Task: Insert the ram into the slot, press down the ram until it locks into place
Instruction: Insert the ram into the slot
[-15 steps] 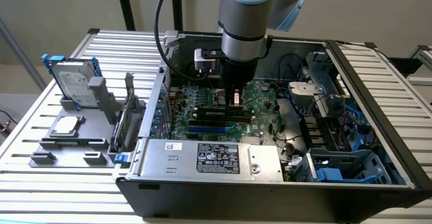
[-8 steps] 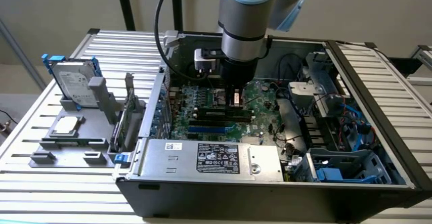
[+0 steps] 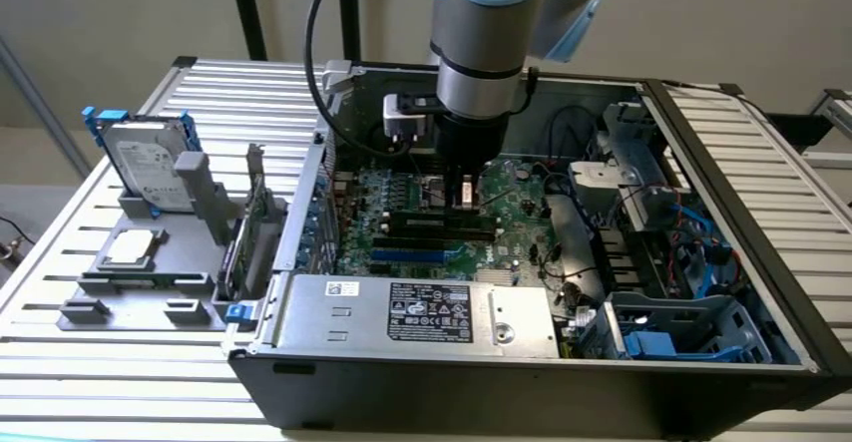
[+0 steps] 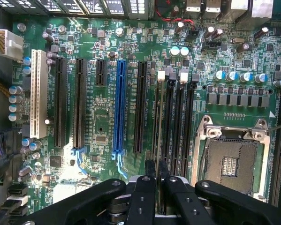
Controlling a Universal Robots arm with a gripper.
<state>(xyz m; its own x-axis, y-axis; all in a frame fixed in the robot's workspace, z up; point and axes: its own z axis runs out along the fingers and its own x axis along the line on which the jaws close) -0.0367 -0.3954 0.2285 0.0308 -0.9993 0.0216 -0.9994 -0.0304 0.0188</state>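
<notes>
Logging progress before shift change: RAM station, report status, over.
Gripper shut on ram stick. Stick edge-on, aligned along memory slots; seating unclear. No obstruction seen.

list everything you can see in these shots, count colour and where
computer case: one, black, open, on the slatted table
motherboard: one, green, inside the case
memory slots: several, black with pale end clips, parallel, beside the CPU socket
ram: two, thin, seen edge-on, one over the memory slots, one on the grey fixture
CPU socket: one, silver-framed, on the motherboard
blue slot: one, among black expansion slots
white slot: one, beside the black expansion slots
power supply: one, silver with a black label, in the case
hard drive: one, silver, upright on the grey fixture, exterior view's left
arm: one, silver and blue, reaching into the case
hand: one, black, shut on the ram
</notes>
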